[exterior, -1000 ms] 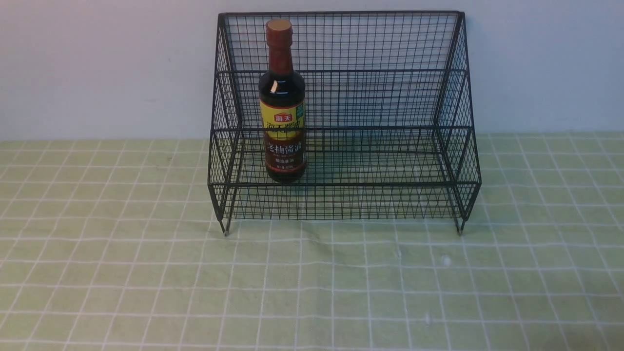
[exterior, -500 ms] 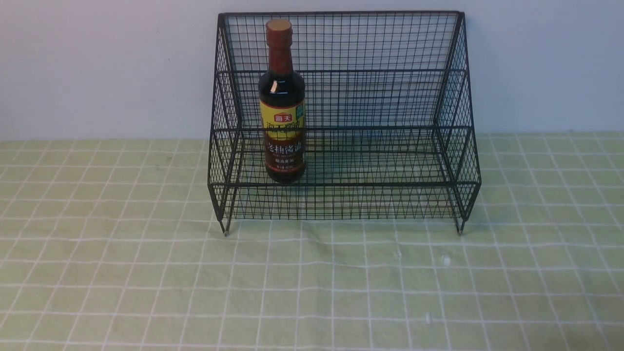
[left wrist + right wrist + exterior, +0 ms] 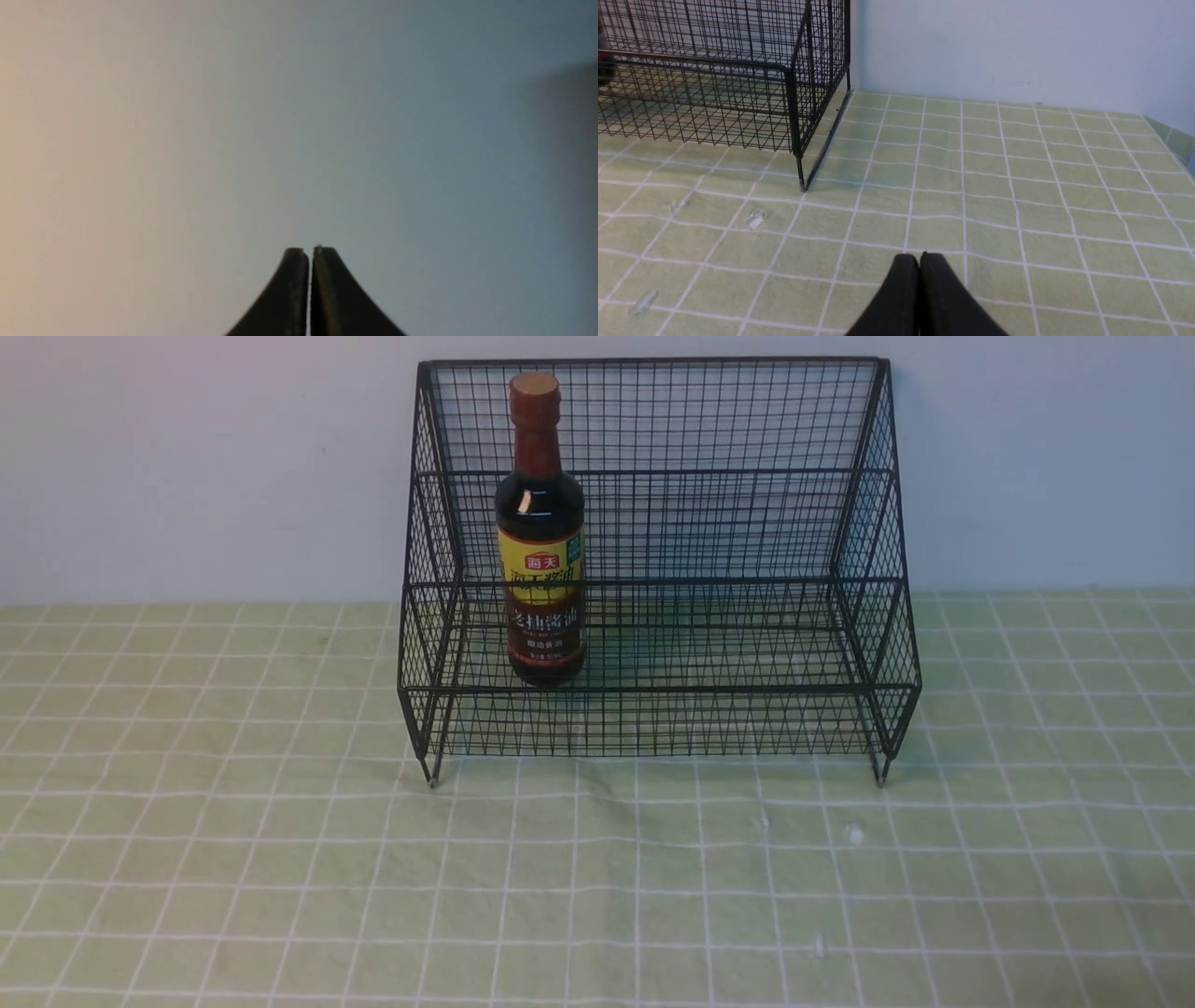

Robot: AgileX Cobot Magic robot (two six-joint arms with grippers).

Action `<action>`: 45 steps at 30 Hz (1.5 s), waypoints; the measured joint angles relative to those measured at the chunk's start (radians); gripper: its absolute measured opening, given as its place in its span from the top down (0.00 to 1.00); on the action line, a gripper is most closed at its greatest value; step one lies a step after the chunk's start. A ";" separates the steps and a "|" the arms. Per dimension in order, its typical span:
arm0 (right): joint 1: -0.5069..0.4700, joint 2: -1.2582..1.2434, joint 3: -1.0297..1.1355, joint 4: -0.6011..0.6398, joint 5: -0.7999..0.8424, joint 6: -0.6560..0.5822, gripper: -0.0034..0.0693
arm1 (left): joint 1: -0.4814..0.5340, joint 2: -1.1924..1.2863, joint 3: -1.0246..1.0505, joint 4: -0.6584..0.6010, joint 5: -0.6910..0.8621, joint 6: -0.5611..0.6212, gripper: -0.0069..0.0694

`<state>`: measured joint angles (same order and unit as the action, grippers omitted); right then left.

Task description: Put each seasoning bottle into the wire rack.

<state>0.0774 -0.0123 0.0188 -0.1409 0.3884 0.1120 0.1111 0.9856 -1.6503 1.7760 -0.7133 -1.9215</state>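
Observation:
The dark soy-sauce bottle (image 3: 544, 537) with a reddish-brown cap and yellow label stands upright on the lower tier of the black wire rack (image 3: 728, 523), near the rack's left end. Neither arm shows in the front view. My left gripper (image 3: 310, 249) is shut and empty, facing a plain pale wall. My right gripper (image 3: 919, 255) is shut and empty, low over the green checked cloth, off the rack's right end (image 3: 794, 88). A dark sliver at the edge of the right wrist view may be the bottle.
The rack stands against a pale wall (image 3: 187, 457) on a green cloth with white grid lines (image 3: 597, 877). Small pale specks lie on the cloth (image 3: 854, 835) in front of the rack. The table's right edge shows in the right wrist view (image 3: 1174, 140).

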 joint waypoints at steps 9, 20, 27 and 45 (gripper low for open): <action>0.000 0.000 0.000 0.000 0.000 0.000 0.97 | -0.245 -0.009 0.078 -0.011 0.544 0.247 0.92; 0.000 0.000 0.000 0.000 0.000 0.000 0.97 | -0.252 -0.019 0.143 -0.093 0.769 -0.001 0.92; 0.000 0.000 0.000 0.000 0.000 0.000 0.97 | -0.252 -0.066 0.143 -0.096 0.685 -0.139 0.92; 0.000 0.000 0.000 0.000 0.000 0.000 0.97 | -0.252 -0.184 0.203 -1.019 0.808 1.182 0.92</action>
<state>0.0774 -0.0123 0.0188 -0.1409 0.3884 0.1120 -0.1406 0.8013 -1.4478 0.7572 0.0948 -0.7391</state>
